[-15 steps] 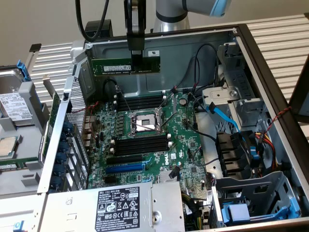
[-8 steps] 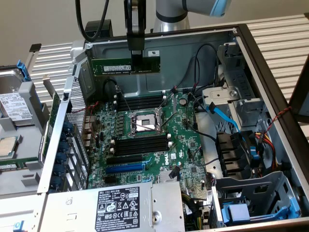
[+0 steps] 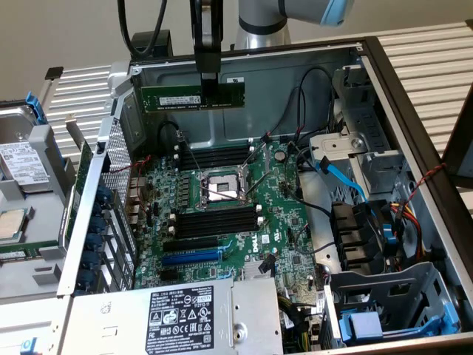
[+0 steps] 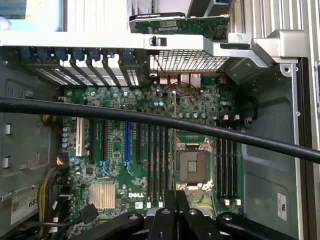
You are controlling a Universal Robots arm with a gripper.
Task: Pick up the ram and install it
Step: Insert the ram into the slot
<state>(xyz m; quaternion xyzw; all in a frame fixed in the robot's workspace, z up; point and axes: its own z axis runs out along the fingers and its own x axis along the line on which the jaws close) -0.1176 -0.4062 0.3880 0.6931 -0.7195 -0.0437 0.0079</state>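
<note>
In the exterior view the ram [image 3: 171, 97], a long green stick with a white label, hangs level in the air above the back of the open computer case. My gripper [image 3: 209, 90] comes straight down from above and is shut on the ram near its middle. Below it lies the green motherboard [image 3: 281, 222] with two banks of black memory slots [image 3: 216, 222], one on either side of the CPU socket [image 3: 222, 186]. In the wrist view my gripper [image 4: 176, 202] points down at the CPU socket [image 4: 191, 165] between the slot banks [image 4: 157, 165].
A thick black cable [image 4: 150, 119] crosses the wrist view. The metal case wall [image 3: 259, 74] stands right behind the ram. A power supply [image 3: 185, 318] sits at the front, with blue and black cables [image 3: 347, 185] and a drive cage [image 3: 392, 310] on the exterior view's right.
</note>
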